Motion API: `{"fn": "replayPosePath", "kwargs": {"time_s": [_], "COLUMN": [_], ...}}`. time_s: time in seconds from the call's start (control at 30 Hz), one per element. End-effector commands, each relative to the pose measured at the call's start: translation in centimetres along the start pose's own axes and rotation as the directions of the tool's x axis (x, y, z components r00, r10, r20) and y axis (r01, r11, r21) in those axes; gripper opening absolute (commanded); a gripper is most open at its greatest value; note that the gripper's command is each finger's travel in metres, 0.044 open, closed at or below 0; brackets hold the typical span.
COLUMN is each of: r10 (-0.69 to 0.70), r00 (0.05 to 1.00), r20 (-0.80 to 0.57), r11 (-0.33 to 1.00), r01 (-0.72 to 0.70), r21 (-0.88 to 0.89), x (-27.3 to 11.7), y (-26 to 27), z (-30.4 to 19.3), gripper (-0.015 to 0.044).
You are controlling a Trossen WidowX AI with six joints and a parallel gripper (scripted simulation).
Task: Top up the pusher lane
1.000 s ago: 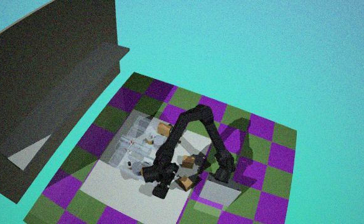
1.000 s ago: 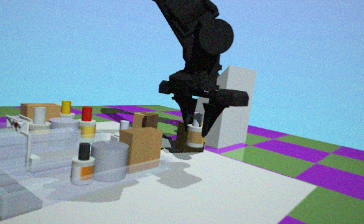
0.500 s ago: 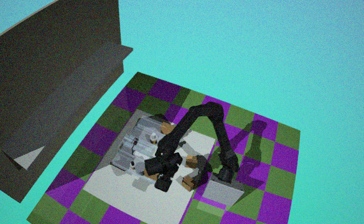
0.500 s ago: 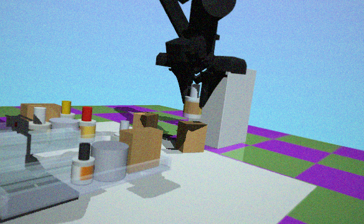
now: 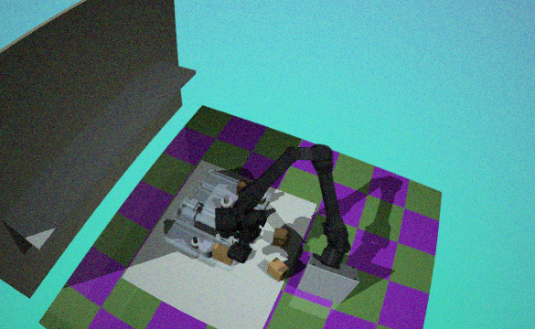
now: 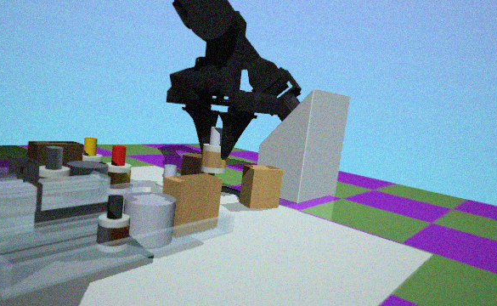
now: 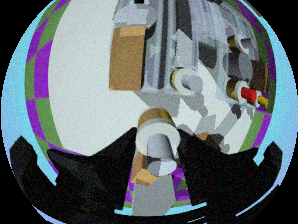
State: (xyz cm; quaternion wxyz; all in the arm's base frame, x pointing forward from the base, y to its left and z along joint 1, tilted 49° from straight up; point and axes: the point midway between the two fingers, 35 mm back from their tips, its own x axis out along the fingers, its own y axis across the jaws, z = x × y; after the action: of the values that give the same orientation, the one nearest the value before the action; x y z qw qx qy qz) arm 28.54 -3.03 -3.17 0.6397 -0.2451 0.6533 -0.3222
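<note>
My gripper is shut on a jar with a grey cap, white shoulder and tan label. The jar is upright, held off the table in front of the clear lanes. A similar grey-capped jar stands among the clear lanes, near a dark upright part at the left of the exterior view; whether it touches the pusher plate I cannot tell. Another pale-capped jar stands by the lane fronts. The clear lane unit overlaps itself in view, so the lane floor and front stop are hard to make out.
A tan box, a grey cylinder and a black-capped jar stand in the near lane. A red-capped jar, yellow-capped jar and dark box are further back. Another tan box stands near the grey wedge block.
</note>
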Motion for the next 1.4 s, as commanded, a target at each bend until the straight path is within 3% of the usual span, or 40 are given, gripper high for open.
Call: {"fn": "replayPosePath", "kwargs": {"time_s": [0.0,0.57,1.37], "r10": [-0.012,-0.024,-0.024], "r00": [1.000,1.000,1.000], "r20": [-0.003,-0.006,-0.005], "r11": [1.000,1.000,1.000], "r01": [0.012,0.024,0.024], "r21": [0.000,0.003,0.003], "x": [1.0,4.2,4.3], "y": [-2.3,-4.2,-4.2], "z": [0.3,0.5,1.4], "gripper": [0.0000,0.0000,0.0000]}}
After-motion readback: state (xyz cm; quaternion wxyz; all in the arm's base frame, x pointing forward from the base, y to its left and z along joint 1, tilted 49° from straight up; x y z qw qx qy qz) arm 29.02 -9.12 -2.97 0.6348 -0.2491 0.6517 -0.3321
